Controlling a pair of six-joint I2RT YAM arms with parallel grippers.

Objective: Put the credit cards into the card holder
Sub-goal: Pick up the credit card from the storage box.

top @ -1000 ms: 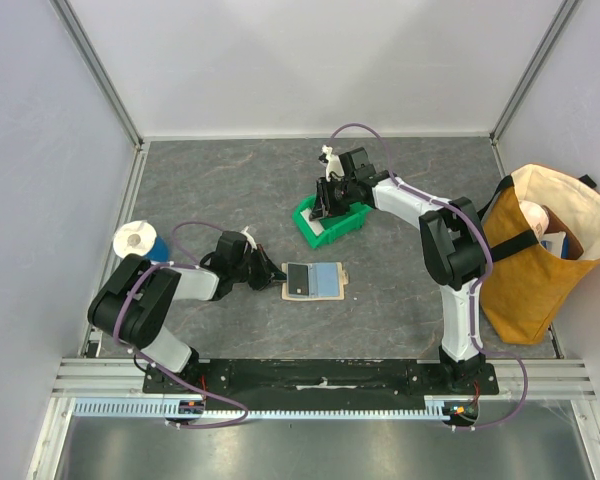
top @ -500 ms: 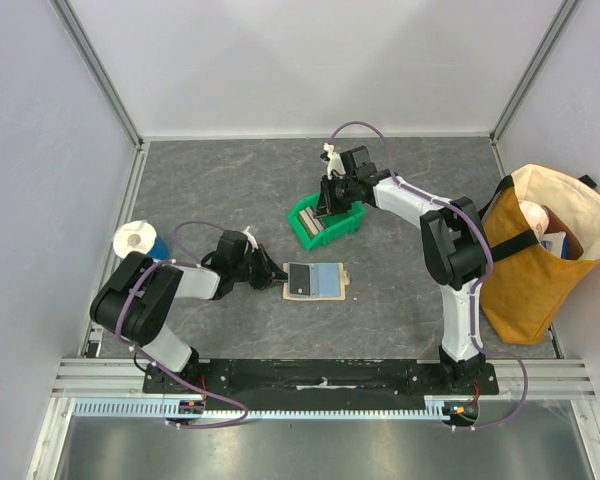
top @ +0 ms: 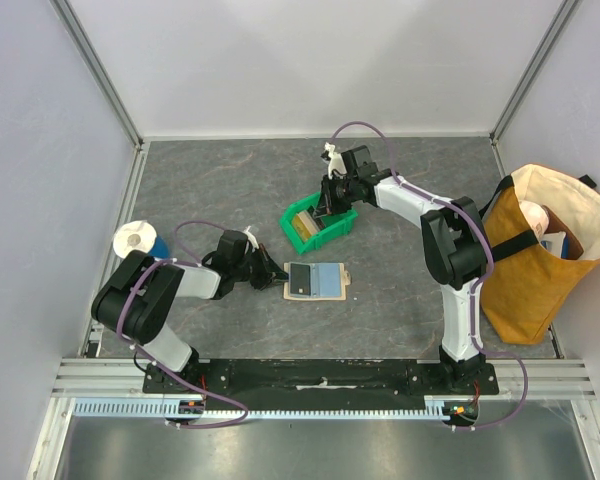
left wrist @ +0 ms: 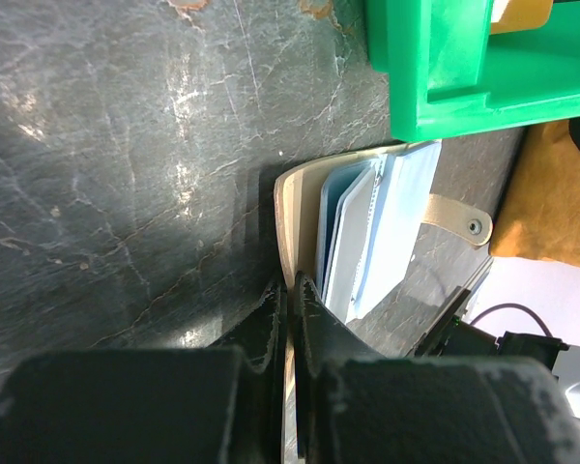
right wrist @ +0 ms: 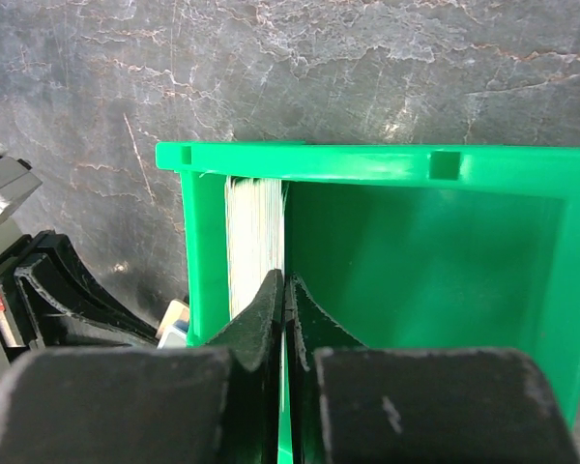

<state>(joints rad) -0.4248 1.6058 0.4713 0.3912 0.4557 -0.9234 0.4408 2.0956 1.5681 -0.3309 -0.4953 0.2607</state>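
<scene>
Green bin [top: 342, 222] crowds card holder [top: 315, 281] far side; near side open

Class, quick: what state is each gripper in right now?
Left gripper: closed on the edge of the card holder.
Right gripper: closed in the green bin against the credit cards; a grip cannot be told.

2 arms [top: 150, 290] [top: 450, 240], 1 card holder [top: 325, 281], 1 green bin [top: 338, 226] on tabletop [top: 230, 180].
Also 1 tan bag [top: 530, 270], 1 blue roll [top: 138, 240]; stacked credit cards [right wrist: 251, 242] uncountable.
</scene>
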